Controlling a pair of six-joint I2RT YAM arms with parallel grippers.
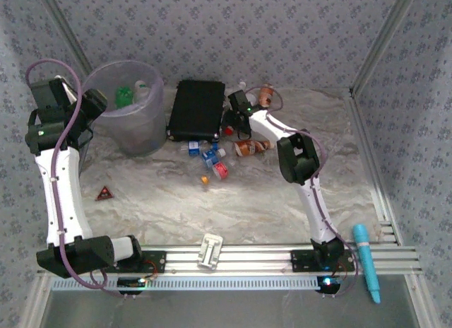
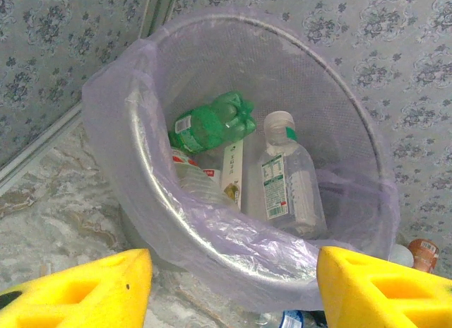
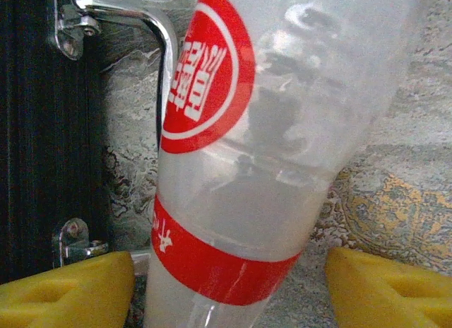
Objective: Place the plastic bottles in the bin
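**Left fingers wide at the bin, right fingers astride a red-label bottle**

Top view: the bin (image 1: pixel 134 133) stands at 10 o'clock on the surface (image 1: pixel 247 201), just left of the black case (image 1: pixel 196 109). The left fingers (image 2: pixel 78 289) hover at the bin's 9 o'clock rim, spread wide with nothing between them.

Inside the bin lie a green bottle (image 2: pixel 212 123) and a clear white-capped bottle (image 2: pixel 286 179), with others beneath.

The right fingers (image 3: pixel 63 285), at 12 o'clock by the case's right edge, flank a clear red-label bottle (image 3: pixel 240 165). Slim gaps show on each side, so I cannot tell whether it is clamped.

Loose bottles (image 1: pixel 210 156) lie near centre, with an orange-labelled bottle (image 1: pixel 251 148) at their 3 o'clock.
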